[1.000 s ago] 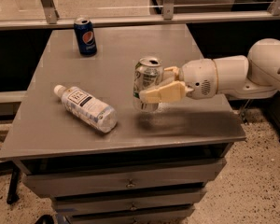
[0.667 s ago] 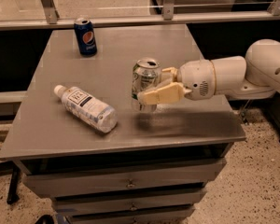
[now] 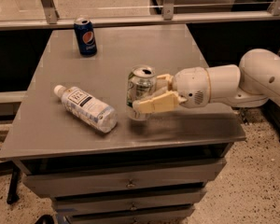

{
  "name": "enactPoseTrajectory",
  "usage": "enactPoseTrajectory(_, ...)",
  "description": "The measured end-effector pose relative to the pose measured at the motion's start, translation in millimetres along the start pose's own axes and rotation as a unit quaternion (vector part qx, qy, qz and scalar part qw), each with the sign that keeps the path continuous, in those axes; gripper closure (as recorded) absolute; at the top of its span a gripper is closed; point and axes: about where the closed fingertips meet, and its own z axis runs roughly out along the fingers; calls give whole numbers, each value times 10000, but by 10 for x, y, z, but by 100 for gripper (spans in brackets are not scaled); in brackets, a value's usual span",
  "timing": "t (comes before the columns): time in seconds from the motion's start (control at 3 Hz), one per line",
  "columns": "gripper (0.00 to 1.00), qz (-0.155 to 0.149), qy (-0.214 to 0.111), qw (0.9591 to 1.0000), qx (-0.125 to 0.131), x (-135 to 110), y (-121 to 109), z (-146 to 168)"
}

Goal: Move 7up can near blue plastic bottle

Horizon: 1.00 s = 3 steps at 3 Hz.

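Note:
The 7up can [image 3: 140, 88], silvery with green markings and a pull-tab top, stands upright near the table's front middle. My gripper [image 3: 153, 93] comes in from the right and is shut on the can, one cream finger in front of it and one behind. I cannot tell whether the can rests on the table or is held just above it. The blue plastic bottle [image 3: 86, 108], clear with a white cap and pale label, lies on its side just left of the can, cap pointing to the back left.
A dark blue Pepsi can [image 3: 85, 36] stands upright at the back left of the grey table [image 3: 177, 45]. Drawers sit under the tabletop. A metal rail runs behind the table. My white arm [image 3: 238, 80] reaches over the table's right edge.
My gripper has carried the 7up can a little to the left, closer to the bottle. The bottle and the Pepsi can have not moved.

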Motion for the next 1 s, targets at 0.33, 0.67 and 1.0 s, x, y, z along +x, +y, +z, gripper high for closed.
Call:
enactPoseTrajectory(0.33, 100, -168, -102, 9997, -143, 61, 42, 167)
enactPoseTrajectory(0.67, 82, -401, -35, 9989, -235, 126, 61, 273)
enactPoseTrajectory(1.0, 59, -618, 99, 9975, -319, 164, 71, 286)
